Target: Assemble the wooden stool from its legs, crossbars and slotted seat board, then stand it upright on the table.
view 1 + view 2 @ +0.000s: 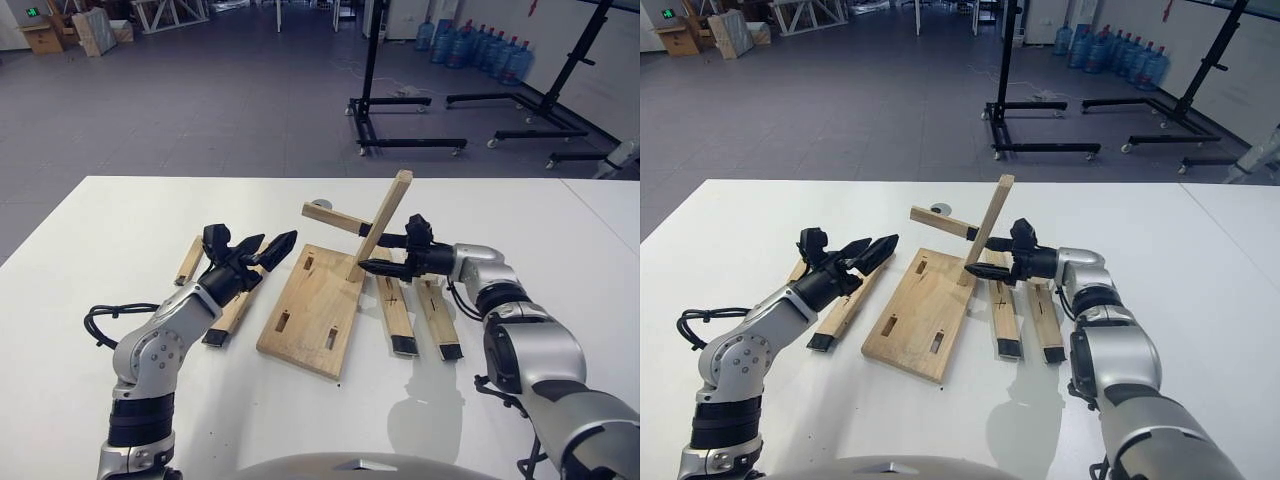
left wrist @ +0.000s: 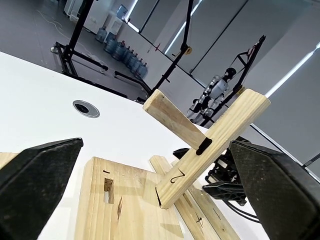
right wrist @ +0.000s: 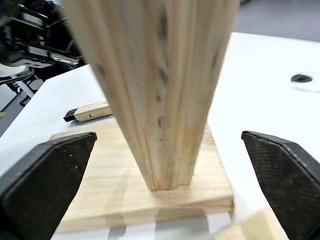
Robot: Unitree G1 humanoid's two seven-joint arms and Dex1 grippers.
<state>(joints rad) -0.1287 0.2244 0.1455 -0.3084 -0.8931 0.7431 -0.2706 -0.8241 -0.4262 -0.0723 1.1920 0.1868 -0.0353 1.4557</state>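
You're early in this one: the seat board [image 1: 310, 312] lies flat on the counter [image 1: 120, 230]. One leg [image 1: 386, 218] tilts up from its far right corner with a crossbar [image 1: 335, 218] joined to it, and the other legs [image 1: 398, 318] lie loose on both sides. From the head view the right gripper [image 1: 375, 262] looks clamped, but its wrist cam shows the jaws spread wide with the leg between them, untouched. The left gripper [image 1: 271, 245] hovers just left of the board, jaws released too. Is the leg actually seated in a slot? Can't tell.

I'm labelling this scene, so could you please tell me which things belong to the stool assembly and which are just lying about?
Job in hand: seat board; tilted leg with crossbar; two legs right of the board; legs left of the board.
Lying about: table grommet; black stands; water bottles.
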